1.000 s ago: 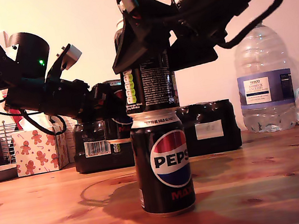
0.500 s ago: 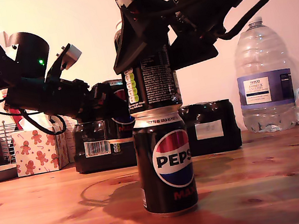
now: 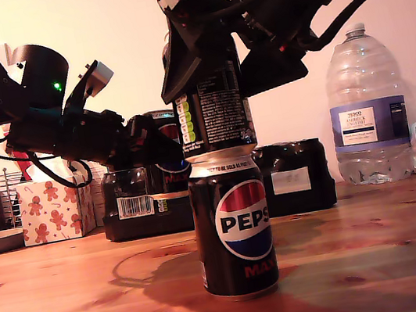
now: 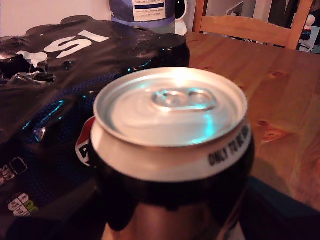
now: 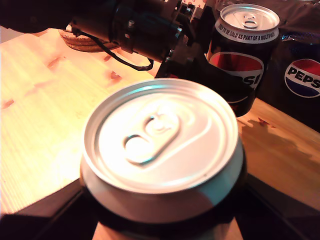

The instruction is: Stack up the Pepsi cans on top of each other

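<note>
One Pepsi can (image 3: 233, 229) stands on the table (image 3: 367, 257) with a second can (image 3: 212, 116) set on its rim, my second hand (image 3: 205, 61) clenched round it, while my first hand (image 3: 150, 137) grips the third can (image 5: 243, 50) (not yet stacked) back by the multipack (image 3: 291, 178).

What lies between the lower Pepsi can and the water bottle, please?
Bare wooden table, in the exterior view; the Pepsi Max multipack sits behind that stretch.

"PEPSI MAX" on bottom can (image 3: 233, 227)
</note>
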`<state>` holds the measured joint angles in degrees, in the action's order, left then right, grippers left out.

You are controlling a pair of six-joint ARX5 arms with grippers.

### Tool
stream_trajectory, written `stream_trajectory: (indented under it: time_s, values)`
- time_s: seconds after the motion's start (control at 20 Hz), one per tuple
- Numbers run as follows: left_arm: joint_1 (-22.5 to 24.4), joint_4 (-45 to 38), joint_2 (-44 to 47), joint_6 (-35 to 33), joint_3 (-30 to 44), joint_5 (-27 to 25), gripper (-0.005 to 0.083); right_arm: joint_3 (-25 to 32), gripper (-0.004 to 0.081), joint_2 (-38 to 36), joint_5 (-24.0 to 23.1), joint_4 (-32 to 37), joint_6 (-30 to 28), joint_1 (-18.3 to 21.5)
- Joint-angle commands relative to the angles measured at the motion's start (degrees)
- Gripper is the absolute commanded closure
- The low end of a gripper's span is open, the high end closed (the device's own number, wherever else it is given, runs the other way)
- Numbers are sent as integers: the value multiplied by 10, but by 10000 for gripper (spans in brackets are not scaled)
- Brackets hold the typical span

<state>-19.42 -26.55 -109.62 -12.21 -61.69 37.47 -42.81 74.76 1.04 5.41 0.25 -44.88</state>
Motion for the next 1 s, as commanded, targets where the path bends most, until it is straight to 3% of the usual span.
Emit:
stream_trajectory:
  time_s: [0.0,0.15,0.55,0.95]
  values:
    - [-2,-18,33,-3,-2,7,472,-4,128,3,-1,-2,28,-1]
    - [-3,-18,33,-3,-2,7,472,-4,51,3,-4,-12,31,-1]
    - [-2,-18,33,-3,-2,11,472,-6,48,2,-16,-13,37,-3]
    - [-2,-18,33,-13,-2,11,472,-46,48,1,-13,-40,26,-12]
